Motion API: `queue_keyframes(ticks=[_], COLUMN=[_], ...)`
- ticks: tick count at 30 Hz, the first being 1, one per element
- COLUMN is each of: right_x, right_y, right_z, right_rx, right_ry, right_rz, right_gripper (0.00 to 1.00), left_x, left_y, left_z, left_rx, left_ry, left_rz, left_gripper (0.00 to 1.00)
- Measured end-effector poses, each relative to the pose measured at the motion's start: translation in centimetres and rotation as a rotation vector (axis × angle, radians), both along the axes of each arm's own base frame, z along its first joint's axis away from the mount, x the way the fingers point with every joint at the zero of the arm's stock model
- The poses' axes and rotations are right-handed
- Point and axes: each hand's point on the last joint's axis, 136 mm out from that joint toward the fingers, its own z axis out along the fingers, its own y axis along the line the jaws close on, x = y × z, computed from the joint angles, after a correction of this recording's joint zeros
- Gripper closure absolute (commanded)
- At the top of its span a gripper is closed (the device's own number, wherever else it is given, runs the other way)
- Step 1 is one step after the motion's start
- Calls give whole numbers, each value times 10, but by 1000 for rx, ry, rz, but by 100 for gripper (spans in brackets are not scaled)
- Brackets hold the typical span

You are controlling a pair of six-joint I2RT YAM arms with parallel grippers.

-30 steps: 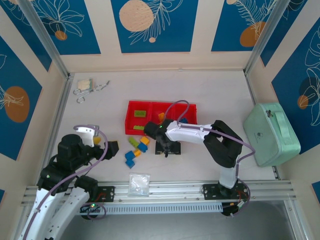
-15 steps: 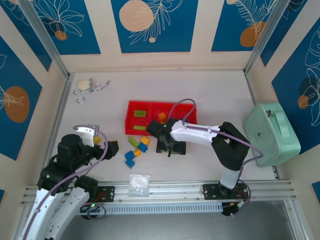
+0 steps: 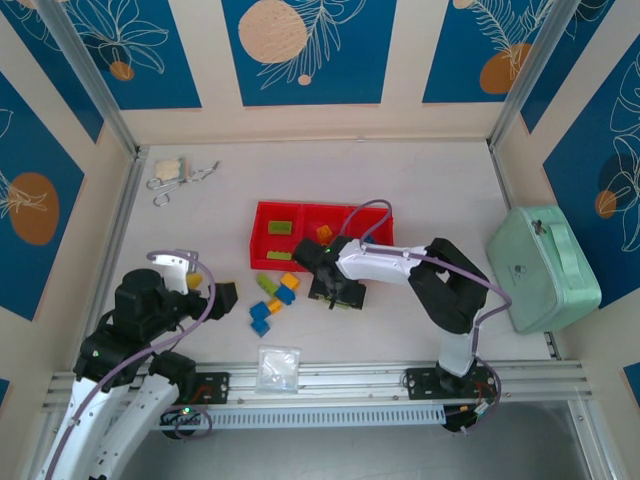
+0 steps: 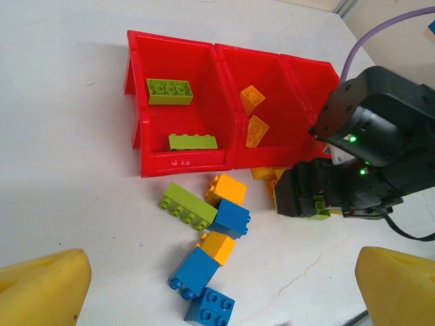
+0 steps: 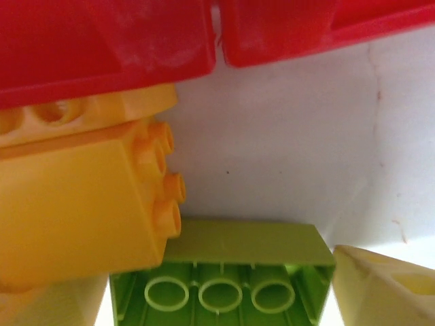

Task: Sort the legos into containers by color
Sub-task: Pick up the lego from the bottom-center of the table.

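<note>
**A:** Legos (image 4: 226,189) first. How many are loose on the table (image 3: 430,180)?

**B:** Going from our side outwards: one clear bag (image 3: 278,367) lies at the near edge. Just past it, the left gripper (image 3: 210,288) hangs over the table, its yellow fingers (image 4: 44,288) spread wide with nothing between them. Then comes the loose cluster, six pieces: three blue bricks (image 4: 194,272), two orange bricks (image 4: 217,245) and one long lime green brick (image 4: 187,206).

**A:** And the right gripper?

**B:** The right gripper (image 5: 221,295) is down at the table, to the right of that cluster and just in front of the red tray (image 4: 180,163). A second lime green brick (image 5: 238,244) lies between its pale fingers (image 5: 387,285), hollow side showing. I can't tell whether they pinch it or only straddle it. An orange-yellow brick (image 5: 75,204) touches that green one, and what looks like another sits behind it, against the tray wall.

**A:** What's inside the tray?

**B:** There are three compartments. The left compartment (image 4: 156,122) holds a green pair (image 4: 169,91). The middle compartment (image 4: 275,102) holds an orange pair (image 4: 257,130), both tilted. The third compartment (image 4: 309,75) is mostly behind the right arm (image 3: 440,285), so I can't count there.

**A:** Anything farther out?

**B:** One mint-green case (image 3: 545,265) stands at the right, well apart from the tray. Some metal clips (image 3: 185,178) lie in the far-left corner.
</note>
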Motion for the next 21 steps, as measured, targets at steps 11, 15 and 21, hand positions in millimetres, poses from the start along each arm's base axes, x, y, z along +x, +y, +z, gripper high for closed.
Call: queue_keyframes(ticks=[11, 15, 21], right_x=[1, -8, 11], right_y=[2, 4, 37], right_z=[4, 28, 102], right_rx=[-20, -15, 160], right_ry=[-18, -64, -216], right_rz=[58, 117, 181], right_gripper=[53, 55, 54], left_x=[-1, -1, -1], left_y=[1, 1, 1], left_z=[2, 2, 2], left_rx=[-1, -1, -1], left_ry=[-11, -12, -13], left_rz=[2, 4, 5], left_gripper=[1, 1, 1])
